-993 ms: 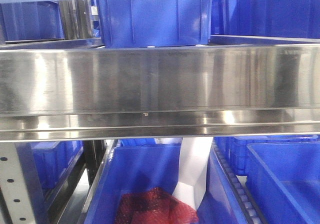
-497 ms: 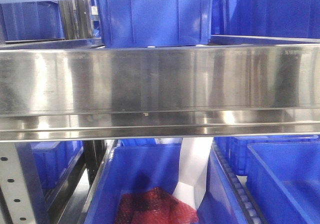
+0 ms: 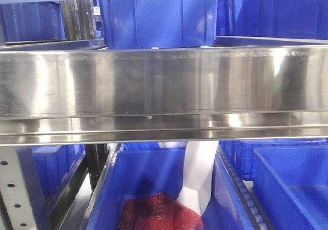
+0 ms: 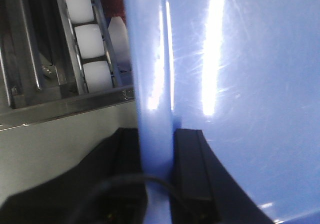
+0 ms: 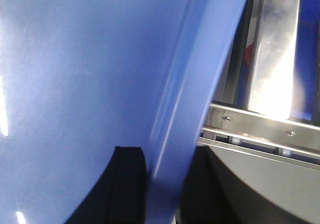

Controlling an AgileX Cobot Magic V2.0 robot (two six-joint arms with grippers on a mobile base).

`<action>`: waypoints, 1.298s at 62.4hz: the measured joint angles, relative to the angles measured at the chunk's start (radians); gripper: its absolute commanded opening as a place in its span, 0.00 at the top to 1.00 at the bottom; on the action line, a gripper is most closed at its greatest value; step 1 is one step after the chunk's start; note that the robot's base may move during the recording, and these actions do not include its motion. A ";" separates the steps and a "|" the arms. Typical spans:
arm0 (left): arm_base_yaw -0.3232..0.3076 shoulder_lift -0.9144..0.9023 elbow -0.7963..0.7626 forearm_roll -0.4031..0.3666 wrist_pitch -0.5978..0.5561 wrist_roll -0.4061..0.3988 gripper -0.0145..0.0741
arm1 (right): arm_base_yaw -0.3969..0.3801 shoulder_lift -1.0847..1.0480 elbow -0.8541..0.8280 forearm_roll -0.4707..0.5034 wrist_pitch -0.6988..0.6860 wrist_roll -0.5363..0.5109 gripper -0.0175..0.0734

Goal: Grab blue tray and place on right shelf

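Our left jaws and right jaws clamp the shallow light-blue plastic tray (image 4: 240,84); placing it on the stainless-steel shelf (image 3: 164,81) is left.

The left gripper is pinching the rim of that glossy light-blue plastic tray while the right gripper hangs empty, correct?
Not quite: the right gripper is not empty. The right wrist view shows its black fingers closed on either side of the rim of the glossy light-blue plastic tray. The left gripper does pinch that rim too.
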 measured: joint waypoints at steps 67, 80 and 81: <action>0.012 0.481 -0.420 0.164 -0.105 0.046 0.89 | -0.323 0.495 -0.394 -0.017 -0.018 -0.242 0.75; 0.016 0.556 -0.420 0.253 -0.116 -0.001 0.89 | -0.327 0.641 -0.394 -0.002 -0.075 -0.242 0.75; 0.016 0.558 -0.420 0.255 -0.119 -0.001 0.89 | -0.327 0.648 -0.394 -0.002 -0.074 -0.244 0.75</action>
